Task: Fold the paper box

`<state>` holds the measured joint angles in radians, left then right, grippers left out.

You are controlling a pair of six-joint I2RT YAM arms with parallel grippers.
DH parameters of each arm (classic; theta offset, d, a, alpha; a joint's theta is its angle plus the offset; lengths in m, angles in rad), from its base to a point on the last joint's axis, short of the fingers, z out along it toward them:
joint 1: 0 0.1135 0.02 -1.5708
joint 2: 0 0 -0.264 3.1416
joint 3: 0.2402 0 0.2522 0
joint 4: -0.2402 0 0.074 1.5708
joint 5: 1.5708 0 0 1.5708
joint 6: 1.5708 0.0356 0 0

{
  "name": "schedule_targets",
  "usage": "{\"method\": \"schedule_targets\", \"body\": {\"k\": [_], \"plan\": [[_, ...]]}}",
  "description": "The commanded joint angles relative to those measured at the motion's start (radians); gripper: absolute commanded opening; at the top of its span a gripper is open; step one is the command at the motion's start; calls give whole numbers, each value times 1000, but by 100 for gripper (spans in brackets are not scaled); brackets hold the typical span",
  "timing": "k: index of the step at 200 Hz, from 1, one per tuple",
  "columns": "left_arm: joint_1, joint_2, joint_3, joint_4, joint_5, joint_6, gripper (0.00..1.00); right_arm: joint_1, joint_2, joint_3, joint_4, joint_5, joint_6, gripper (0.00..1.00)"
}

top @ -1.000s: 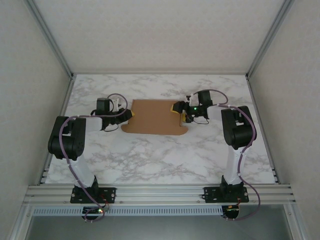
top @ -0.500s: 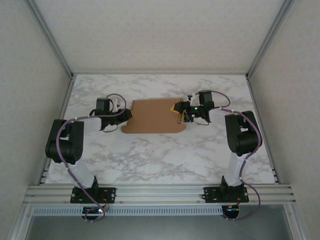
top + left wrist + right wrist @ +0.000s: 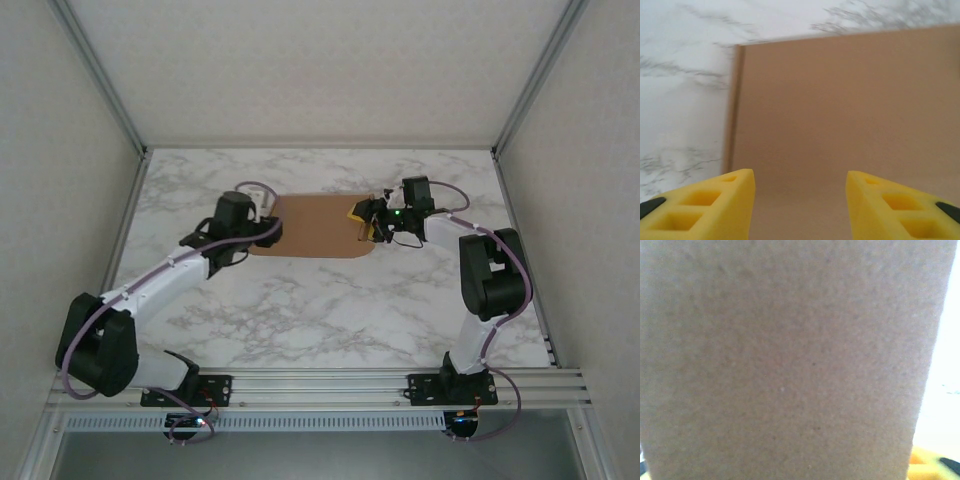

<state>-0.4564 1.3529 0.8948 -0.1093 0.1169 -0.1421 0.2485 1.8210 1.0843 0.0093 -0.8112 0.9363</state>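
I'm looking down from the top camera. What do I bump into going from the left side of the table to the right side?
left tool → paper box → right tool

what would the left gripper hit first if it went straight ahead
Probably the paper box: the left gripper, jaws apart, points across its flat brown panel; height above it is unclear.
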Motion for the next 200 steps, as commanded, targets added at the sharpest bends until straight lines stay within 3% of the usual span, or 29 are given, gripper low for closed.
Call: {"method": "schedule_targets", "body": {"k": [1, 29, 45, 139, 200], "plan": [[-56, -76, -52, 6, -128, 161, 52, 3, -25, -7, -86, 31, 39, 39], [-85, -100, -86, 27, -64, 268, 55, 4, -31, -16, -86, 21, 38, 39], [-129, -78, -81, 12, -107, 313, 59, 7, -34, -18, -89, 14, 35, 39], [-187, 12, -99, 68, -100, 268, 65, 23, -45, -35, -56, -4, 66, 39], [-191, 85, -103, 159, -167, 254, 66, 53, -56, -40, -52, -26, 78, 39]]}}
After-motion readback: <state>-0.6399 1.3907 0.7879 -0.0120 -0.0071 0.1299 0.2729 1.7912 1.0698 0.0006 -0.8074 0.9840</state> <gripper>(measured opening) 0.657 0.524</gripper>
